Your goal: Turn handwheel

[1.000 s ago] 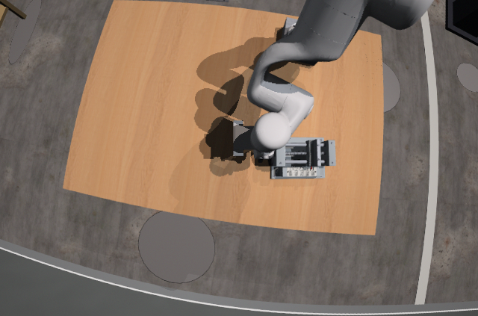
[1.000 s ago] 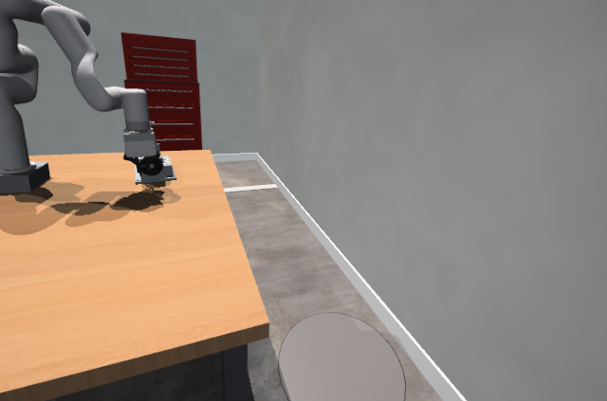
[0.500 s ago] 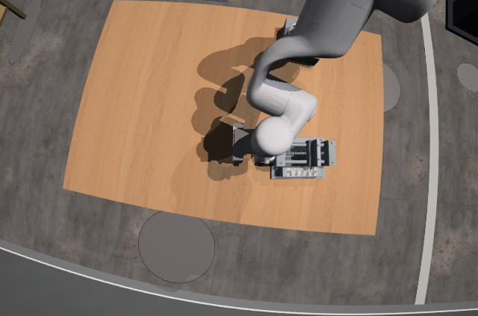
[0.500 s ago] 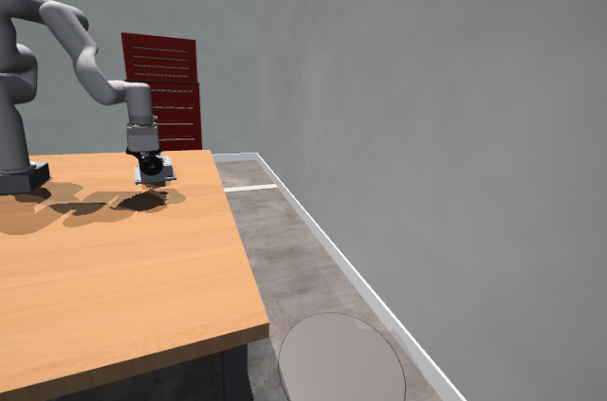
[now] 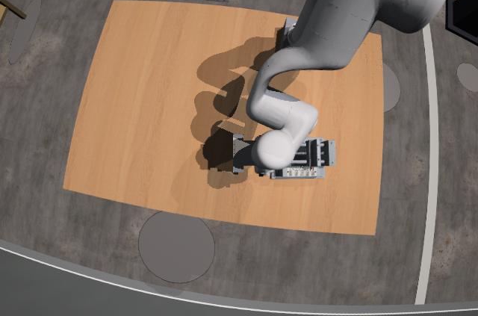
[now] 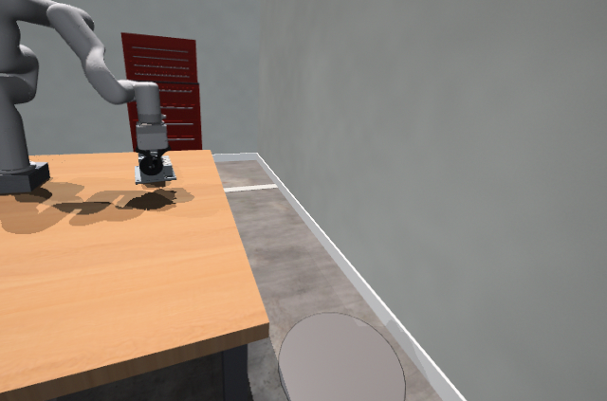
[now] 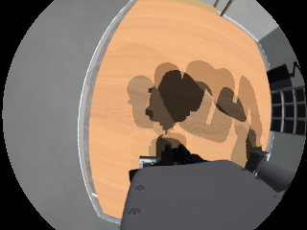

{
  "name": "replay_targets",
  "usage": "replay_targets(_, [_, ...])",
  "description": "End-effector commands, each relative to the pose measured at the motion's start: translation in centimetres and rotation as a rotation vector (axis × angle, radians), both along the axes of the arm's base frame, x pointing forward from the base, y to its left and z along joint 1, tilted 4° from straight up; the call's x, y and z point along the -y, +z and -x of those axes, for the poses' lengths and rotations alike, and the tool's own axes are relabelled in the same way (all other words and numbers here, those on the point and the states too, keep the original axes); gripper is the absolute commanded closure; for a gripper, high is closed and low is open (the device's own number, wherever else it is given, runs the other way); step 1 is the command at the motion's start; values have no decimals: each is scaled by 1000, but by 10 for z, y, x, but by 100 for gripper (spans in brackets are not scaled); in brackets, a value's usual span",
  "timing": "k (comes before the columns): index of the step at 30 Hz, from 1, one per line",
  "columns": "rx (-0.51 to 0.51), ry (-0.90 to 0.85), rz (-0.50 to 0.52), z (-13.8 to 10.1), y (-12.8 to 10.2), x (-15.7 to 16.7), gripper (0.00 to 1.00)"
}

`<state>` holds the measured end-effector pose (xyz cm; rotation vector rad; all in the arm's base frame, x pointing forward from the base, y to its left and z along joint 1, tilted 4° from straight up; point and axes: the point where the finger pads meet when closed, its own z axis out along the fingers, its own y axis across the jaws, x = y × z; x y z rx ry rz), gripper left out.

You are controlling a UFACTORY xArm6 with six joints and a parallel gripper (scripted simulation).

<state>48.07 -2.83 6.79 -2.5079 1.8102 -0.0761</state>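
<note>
A small grey stop fixture (image 5: 305, 158) with rails and a white scale strip (image 5: 302, 172) sits on the wooden table, right of the middle. A red pointer mark (image 5: 311, 168) shows on the scale; its reading is too small to tell. The black handwheel (image 6: 149, 167) faces the side camera at the fixture's end. My gripper (image 6: 152, 156) hangs straight down over the wheel and is shut on its handle at the top of the wheel. From above, my wrist (image 5: 272, 149) hides the wheel. In the wrist view the gripper body (image 7: 199, 214) blocks the fingers.
The arm's base (image 6: 19, 175) stands on the table's far side. A red tool cabinet (image 6: 164, 90) stands behind the table by the wall. The table edge (image 6: 235, 240) drops to the floor on the right.
</note>
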Motion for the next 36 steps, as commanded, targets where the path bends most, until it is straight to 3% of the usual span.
replay_targets(1, [-1, -1, 0, -5, -3, -1, 94])
replay_targets(21, [-1, -1, 0, -15, -34, -4, 94])
replay_targets(36, [-1, -1, 0, 6, -53, 3, 94])
